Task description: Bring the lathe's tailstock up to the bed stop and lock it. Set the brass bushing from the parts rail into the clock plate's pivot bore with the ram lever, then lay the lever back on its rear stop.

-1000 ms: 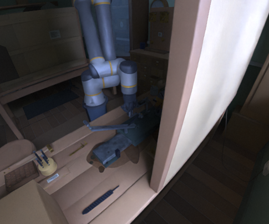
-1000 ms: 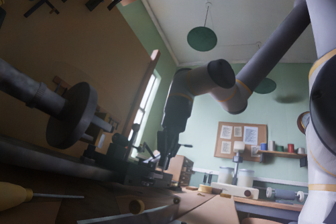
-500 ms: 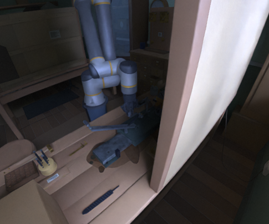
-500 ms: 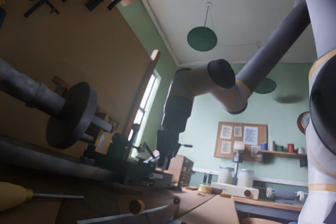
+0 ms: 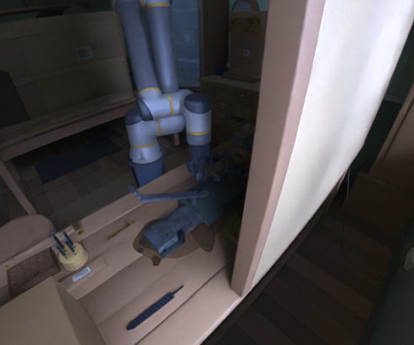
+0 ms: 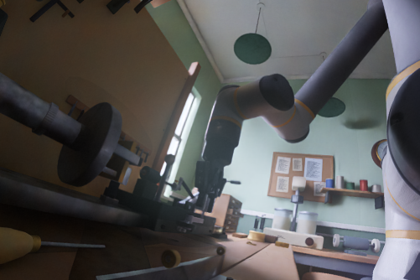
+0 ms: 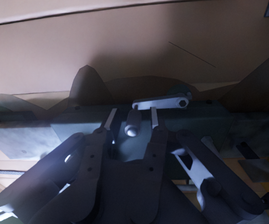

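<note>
A short knurled grey handle (image 7: 132,124) on a flat clamp arm (image 7: 162,102) lies atop the lathe's tailstock, and my gripper (image 7: 132,119) stands open around it, holding nothing. From the side, the gripper (image 5: 202,167) hangs over the far end of the grey-green lathe (image 5: 190,217) on the bench. A long grey lever (image 5: 169,196) reaches out to the left from the lathe. The brass bushing and the clock plate are not discernible in the dim light.
Behind the lathe rise my arm's base (image 5: 147,164) and a chest of small drawers (image 5: 233,106). A tall pale panel (image 5: 318,128) hides the lathe's right end. On the bench lie a dark file (image 5: 154,308), a brass tool (image 5: 121,229) and a cream tool holder (image 5: 71,254).
</note>
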Controlling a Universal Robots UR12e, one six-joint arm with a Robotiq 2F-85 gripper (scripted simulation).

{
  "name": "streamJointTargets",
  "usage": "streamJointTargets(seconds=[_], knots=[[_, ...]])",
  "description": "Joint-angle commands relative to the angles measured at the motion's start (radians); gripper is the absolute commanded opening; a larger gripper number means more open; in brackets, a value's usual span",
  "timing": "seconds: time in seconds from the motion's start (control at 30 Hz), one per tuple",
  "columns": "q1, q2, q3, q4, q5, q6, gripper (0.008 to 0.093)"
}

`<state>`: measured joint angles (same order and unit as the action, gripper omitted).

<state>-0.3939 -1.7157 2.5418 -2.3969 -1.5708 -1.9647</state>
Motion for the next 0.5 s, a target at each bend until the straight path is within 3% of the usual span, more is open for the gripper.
streamJointTargets(seconds=[0.0, 0.47], knots=[[0.0, 0.0, -0.001, 0.0, 0.0, 0.0, 0.044], [0.0, -0.04, -0.02, 0.059, 0.0, 0.0, 0.044]])
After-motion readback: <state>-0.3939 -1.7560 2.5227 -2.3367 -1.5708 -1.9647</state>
